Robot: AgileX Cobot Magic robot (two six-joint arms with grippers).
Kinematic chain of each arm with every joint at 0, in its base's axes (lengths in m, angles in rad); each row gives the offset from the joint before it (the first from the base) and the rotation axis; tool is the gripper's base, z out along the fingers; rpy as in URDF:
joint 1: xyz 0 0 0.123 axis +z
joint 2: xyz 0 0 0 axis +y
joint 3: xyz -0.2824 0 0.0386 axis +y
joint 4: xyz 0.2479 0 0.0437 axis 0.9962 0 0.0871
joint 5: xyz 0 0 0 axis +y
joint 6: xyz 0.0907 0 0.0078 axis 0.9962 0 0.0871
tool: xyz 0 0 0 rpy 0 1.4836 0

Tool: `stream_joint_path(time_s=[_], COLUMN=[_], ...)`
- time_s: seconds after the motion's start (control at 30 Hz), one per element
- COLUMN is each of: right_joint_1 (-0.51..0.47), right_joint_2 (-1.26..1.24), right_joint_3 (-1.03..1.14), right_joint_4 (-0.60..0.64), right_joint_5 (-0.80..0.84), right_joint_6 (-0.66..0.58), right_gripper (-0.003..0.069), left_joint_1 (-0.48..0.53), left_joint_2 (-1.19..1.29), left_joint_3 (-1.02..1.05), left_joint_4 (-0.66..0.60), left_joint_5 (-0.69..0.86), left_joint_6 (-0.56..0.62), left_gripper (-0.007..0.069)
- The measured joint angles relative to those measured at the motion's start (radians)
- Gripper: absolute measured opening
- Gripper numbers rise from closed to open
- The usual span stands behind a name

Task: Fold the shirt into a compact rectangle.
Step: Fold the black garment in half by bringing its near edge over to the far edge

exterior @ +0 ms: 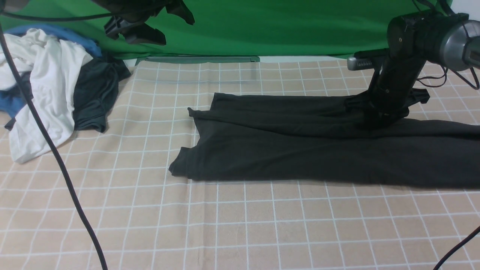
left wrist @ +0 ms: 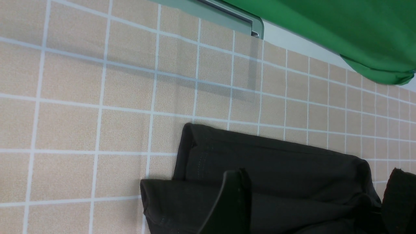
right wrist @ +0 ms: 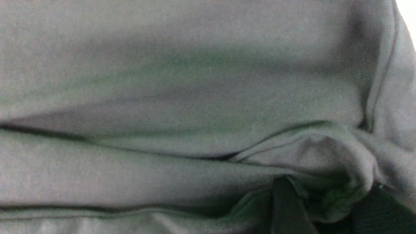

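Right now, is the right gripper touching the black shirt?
Touching. The right wrist view shows the black shirt bunched up against the right gripper; the front view shows it lowered onto the fabric.

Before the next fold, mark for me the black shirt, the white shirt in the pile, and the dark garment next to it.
black shirt (exterior: 300, 157), front view, middle of its near folded layer.
white shirt (exterior: 48, 82), front view, centre of its crumpled body.
dark garment (exterior: 93, 97), front view, its flat middle panel.

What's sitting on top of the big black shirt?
Only the robot's right gripper, pressed into the large black cotton shirt near its far edge. Cloth bunches round its fingers, hiding whether they pinch it.
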Motion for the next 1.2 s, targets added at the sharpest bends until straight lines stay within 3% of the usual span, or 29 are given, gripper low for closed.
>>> stream_joint_path(time_s=[0.17,0.53,0.9,1.03,1.2], right_joint_1=[0.0,-0.026,-0.048,-0.048,-0.048], right_joint_2=[0.001,0.01,0.046,0.046,0.046], right_joint_3=[-0.016,-0.156,-0.16,-0.162,-0.245], right_joint_4=[-0.003,-0.023,-0.02,-0.029,-0.041], right_joint_5=[0.025,0.034,-0.152,-0.189,-0.088], right_joint_6=[-0.019,-0.003,0.063,0.101,0.062], right_gripper=[0.0067,0.0052,0.0058,0.0146,0.0439], left_joint_1=[0.0,0.0,0.0,0.0,0.0], left_joint_2=[0.0,0.0,0.0,0.0,0.0], left_joint_3=[0.0,0.0,0.0,0.0,0.0], left_joint_4=[0.0,0.006,0.083,0.089,0.089], left_joint_5=[0.0,0.0,0.031,0.033,0.083], left_joint_6=[0.0,0.0,0.0,0.0,0.0], left_gripper=[0.0554,0.0554,0.0554,0.0554,0.0548])
